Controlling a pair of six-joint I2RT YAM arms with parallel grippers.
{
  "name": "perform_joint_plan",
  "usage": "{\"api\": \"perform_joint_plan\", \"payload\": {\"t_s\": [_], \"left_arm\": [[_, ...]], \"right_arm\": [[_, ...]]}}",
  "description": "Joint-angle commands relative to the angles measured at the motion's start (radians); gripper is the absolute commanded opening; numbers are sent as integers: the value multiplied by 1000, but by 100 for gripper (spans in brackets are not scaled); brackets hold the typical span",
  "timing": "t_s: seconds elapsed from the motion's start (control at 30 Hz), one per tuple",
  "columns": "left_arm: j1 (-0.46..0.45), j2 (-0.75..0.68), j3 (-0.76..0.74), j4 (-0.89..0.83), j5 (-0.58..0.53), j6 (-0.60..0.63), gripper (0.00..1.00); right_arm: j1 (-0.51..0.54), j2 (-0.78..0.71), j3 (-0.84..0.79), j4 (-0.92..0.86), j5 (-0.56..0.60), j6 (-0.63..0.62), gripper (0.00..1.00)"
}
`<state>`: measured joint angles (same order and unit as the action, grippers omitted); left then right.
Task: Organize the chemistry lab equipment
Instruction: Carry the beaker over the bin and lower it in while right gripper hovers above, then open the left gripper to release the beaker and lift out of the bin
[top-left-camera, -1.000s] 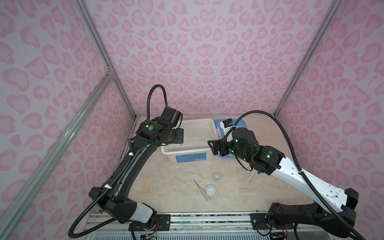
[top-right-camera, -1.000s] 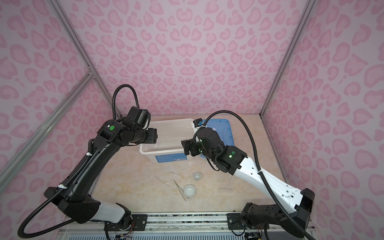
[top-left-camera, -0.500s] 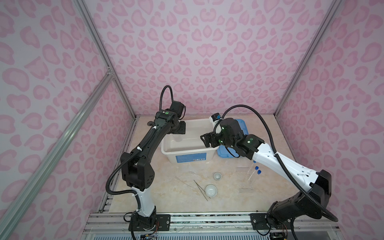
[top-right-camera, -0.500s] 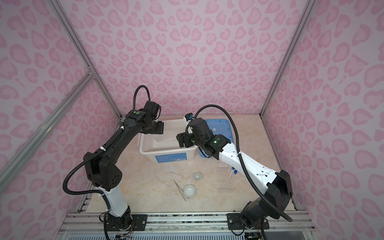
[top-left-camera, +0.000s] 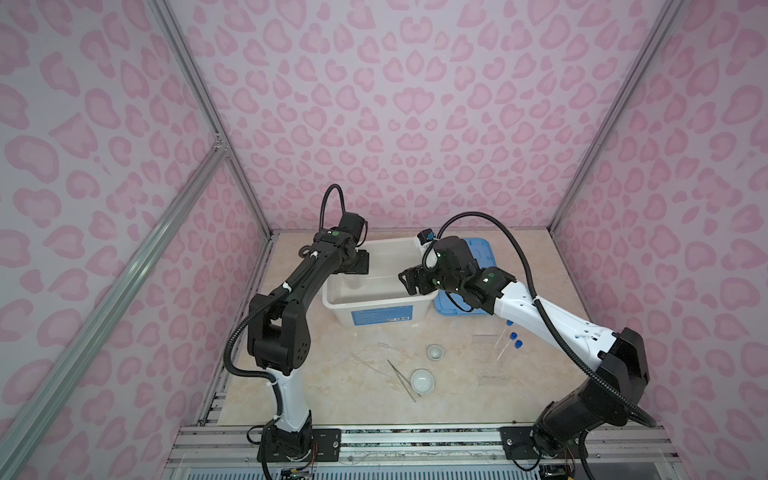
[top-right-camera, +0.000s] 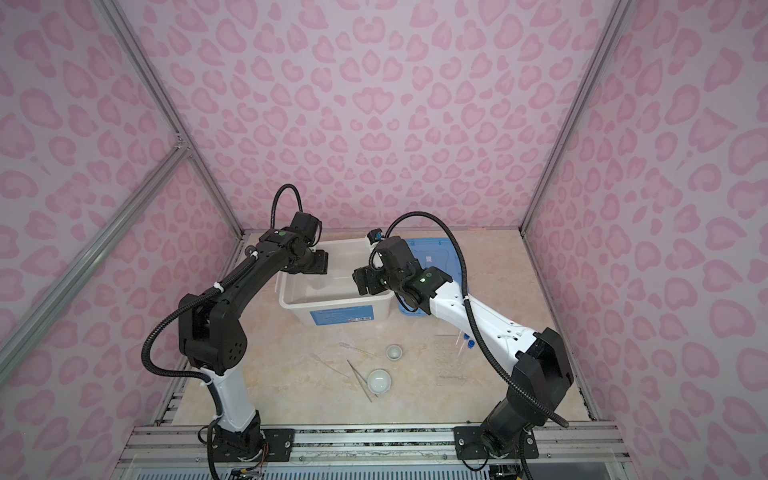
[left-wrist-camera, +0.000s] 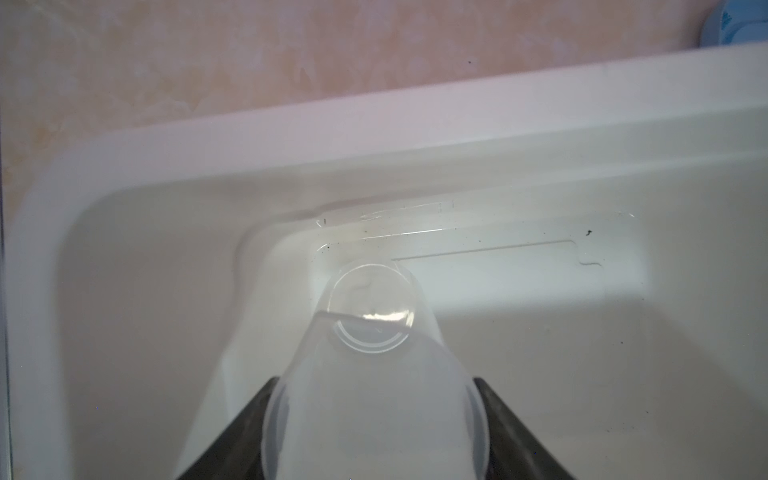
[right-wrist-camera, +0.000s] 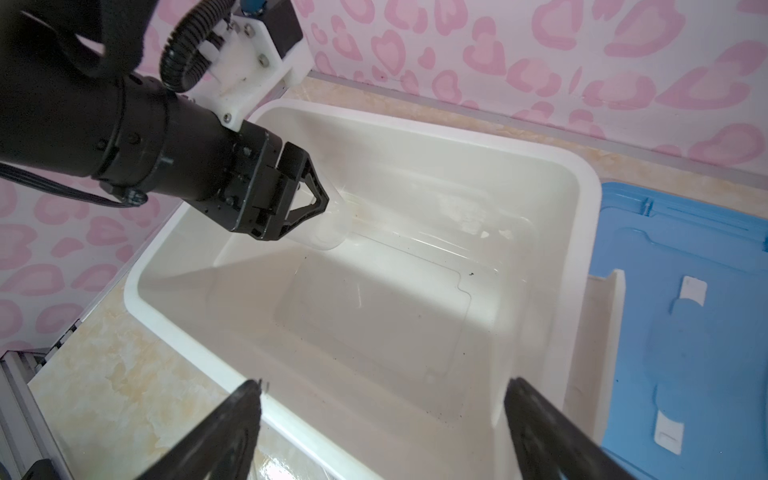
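The beige marbled desk (top-left-camera: 324, 399) stands inside pink heart-patterned walls. The clear glass vessel (left-wrist-camera: 370, 324) is tilted inside the white box (left-wrist-camera: 415, 114), near one corner, clamped between the left fingers (left-wrist-camera: 245, 432). The right fingers (right-wrist-camera: 232, 428) are spread wide over the box's opposite rim, holding nothing. The blue lid (top-left-camera: 478, 253) lies just beside the box. Two white dishes (top-left-camera: 422, 381) and the tweezers (top-left-camera: 402, 380) lie nearer the front edge.

Pretty sure I live in a robot test booth, not a real lab: pink heart-spotted walls (top-left-camera: 415, 104) hung on aluminium frame posts (top-left-camera: 194, 83), a marble-look tabletop (top-left-camera: 332, 399), and my left arm (top-left-camera: 299, 282) and right arm (top-left-camera: 552, 320) bolted to a slotted metal rail (top-left-camera: 415, 440) up front. The lab-ish stuff includes droppers (top-left-camera: 392, 348) and blue-capped tubes (top-left-camera: 513, 335) lying loose.
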<state>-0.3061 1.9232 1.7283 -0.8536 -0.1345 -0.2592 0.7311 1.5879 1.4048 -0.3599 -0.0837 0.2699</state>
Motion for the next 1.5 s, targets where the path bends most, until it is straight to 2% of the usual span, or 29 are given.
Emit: {"api": "perform_joint_plan", "payload": {"t_s": [0.0, 0.27, 0.57, 0.87, 1.17, 1.3, 1.47], "left_arm": [[8, 21, -17, 51, 9, 12, 71], [9, 35, -76, 114, 14, 11, 71], [10, 70, -69, 117, 8, 13, 74], [10, 74, -91, 132, 10, 9, 82], [8, 14, -54, 115, 23, 2, 98], [4, -36, -46, 111, 28, -12, 98], [-9, -134, -41, 101, 48, -23, 98]], "right_arm": [[0, 9, -9, 32, -10, 0, 92], [-1, 18, -15, 48, -10, 3, 92], [-1, 30, -20, 52, -11, 5, 91], [-1, 29, -17, 44, -11, 6, 91], [-1, 24, -3, 31, -11, 5, 91], [-1, 11, -2, 25, -8, 2, 92], [-1, -32, -3, 6, 0, -18, 98]]}}
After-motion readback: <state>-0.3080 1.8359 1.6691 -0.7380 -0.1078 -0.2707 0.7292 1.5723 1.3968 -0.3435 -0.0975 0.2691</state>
